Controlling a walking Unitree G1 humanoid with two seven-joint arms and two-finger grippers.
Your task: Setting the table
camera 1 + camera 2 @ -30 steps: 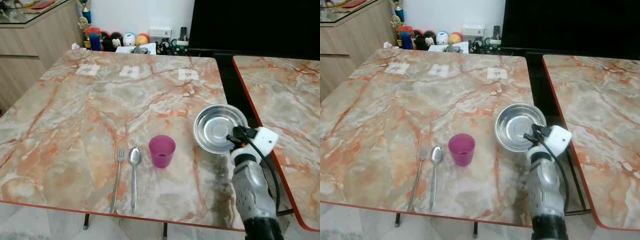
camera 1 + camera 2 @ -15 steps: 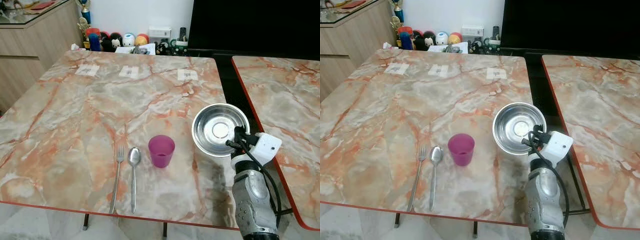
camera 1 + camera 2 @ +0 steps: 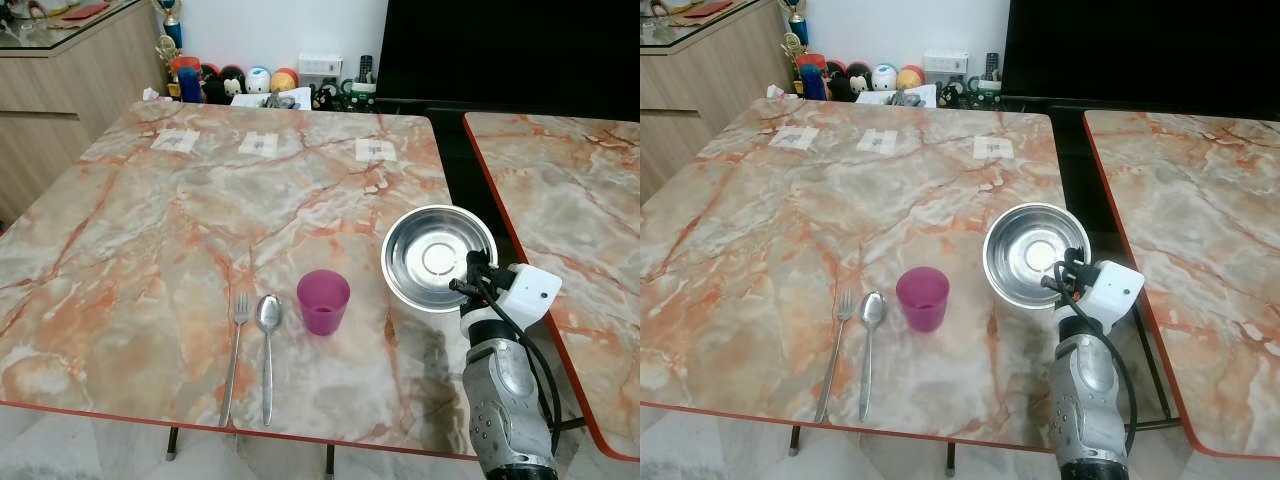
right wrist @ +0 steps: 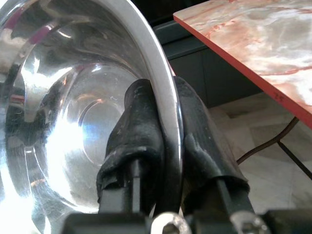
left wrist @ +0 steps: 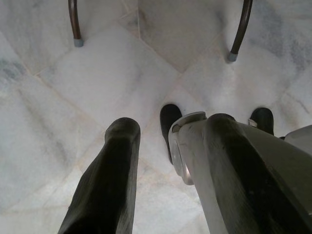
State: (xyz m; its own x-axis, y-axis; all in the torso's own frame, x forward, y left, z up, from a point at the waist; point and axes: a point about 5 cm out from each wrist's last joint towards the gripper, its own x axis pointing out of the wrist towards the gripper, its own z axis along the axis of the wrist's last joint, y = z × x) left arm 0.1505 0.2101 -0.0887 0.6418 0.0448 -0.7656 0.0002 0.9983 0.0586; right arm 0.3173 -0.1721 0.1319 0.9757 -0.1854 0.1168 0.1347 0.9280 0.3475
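The bowl (image 3: 438, 257) hangs above the right side of the counter (image 3: 150, 230), near its right edge, its rim clamped by the right pincer (image 4: 163, 146): one finger (image 4: 134, 126) lies inside the rim and the other outside. The bowl is tilted steeply and looks lifted off the counter, though I cannot tell for sure whether its far edge touches.

Left of the bowl stands the purple cup (image 3: 323, 301), upright. Left of the cup lie the spoon (image 3: 267, 345) and then the fork (image 3: 234, 350), side by side with handles toward the near edge.

So the setting looks mostly laid: fork, spoon and cup are down, and the bowl is the piece left to place, likely beside the cup.

The left pincer (image 5: 161, 161) hangs idle over the tiled floor (image 5: 97, 87), its fingers apart and holding nothing.
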